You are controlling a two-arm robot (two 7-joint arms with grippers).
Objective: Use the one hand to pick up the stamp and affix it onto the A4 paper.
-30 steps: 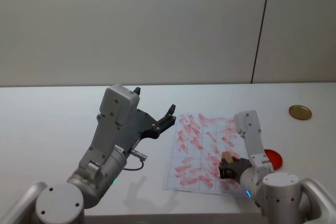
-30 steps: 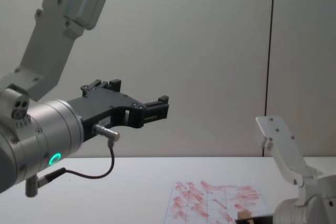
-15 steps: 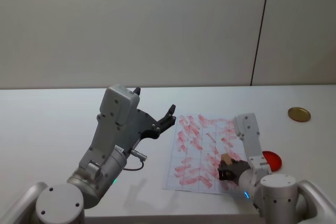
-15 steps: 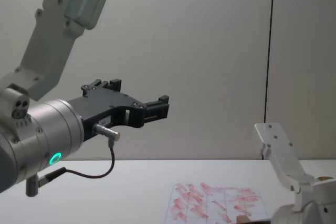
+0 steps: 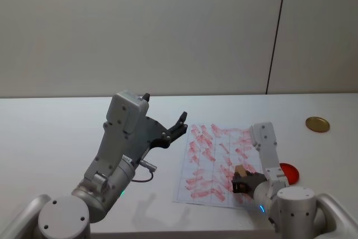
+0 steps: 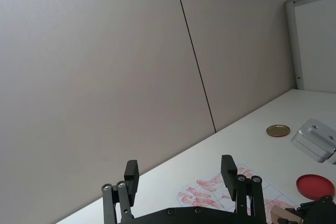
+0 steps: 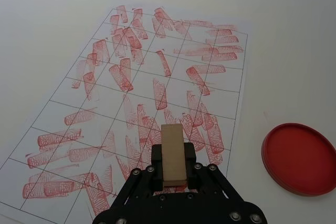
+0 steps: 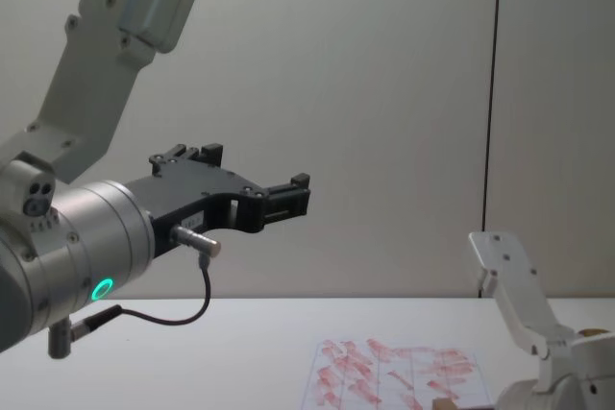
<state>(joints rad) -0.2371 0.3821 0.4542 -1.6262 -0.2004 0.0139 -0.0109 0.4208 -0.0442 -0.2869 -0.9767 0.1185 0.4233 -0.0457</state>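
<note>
The stamp [image 7: 172,153], a small pale wooden block, is held upright between the black fingers of my right gripper [image 7: 172,165]. In the head view the stamp [image 5: 241,170] and right gripper [image 5: 241,183] are over the near right part of the A4 paper [image 5: 210,158]. Whether the stamp touches the sheet is not visible. The A4 paper [image 7: 105,93] is a gridded white sheet covered in red marks. My left gripper [image 5: 165,108] hangs open and empty in the air, left of the paper. It also shows in the chest view [image 8: 255,175] and the left wrist view [image 6: 180,167].
A flat red round disc [image 5: 290,170] lies on the white table just right of the paper, also seen in the right wrist view [image 7: 299,158]. A brass-coloured disc [image 5: 317,123] lies farther back right. A grey wall stands behind the table.
My right gripper has sunk slightly toward the paper with the stamp in it. The left arm has not moved.
</note>
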